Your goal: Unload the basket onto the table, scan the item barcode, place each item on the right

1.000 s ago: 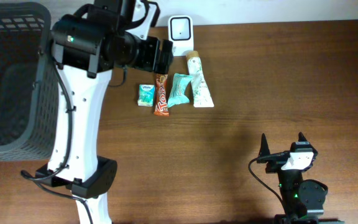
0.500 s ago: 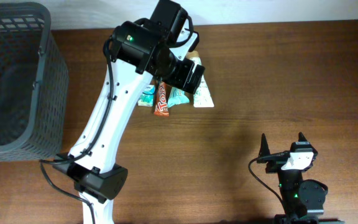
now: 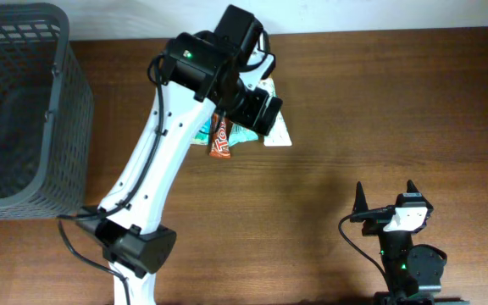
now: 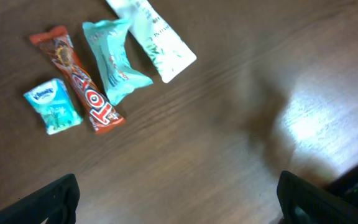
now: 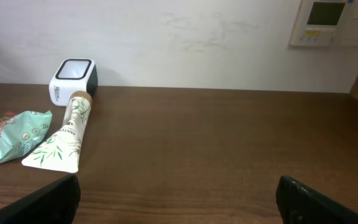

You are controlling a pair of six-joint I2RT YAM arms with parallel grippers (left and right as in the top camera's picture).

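Left wrist view: the left fingers (image 4: 48, 202) are spread as wide as they go, with nothing between them, above the brown wooden desk (image 4: 229, 155). Ahead of them, toward the tip at the picture's left and well apart from both tips, four items lie side by side. These are a small light-blue tissue packet (image 4: 53, 107), a long red-brown chocolate bar wrapper (image 4: 79, 81), a crinkled teal snack pouch (image 4: 114, 59) and a white tube printed with green leaves (image 4: 157, 40).

In the right wrist view the right fingers (image 5: 42, 200) are also wide apart and empty, well above the desk. Far ahead, off to their left side, the tube's brown cap lies just beside a small white and black box-shaped barcode scanner (image 5: 73, 79).

Overhead, a grey mesh basket (image 3: 15, 110) stands far from both pairs of fingers.
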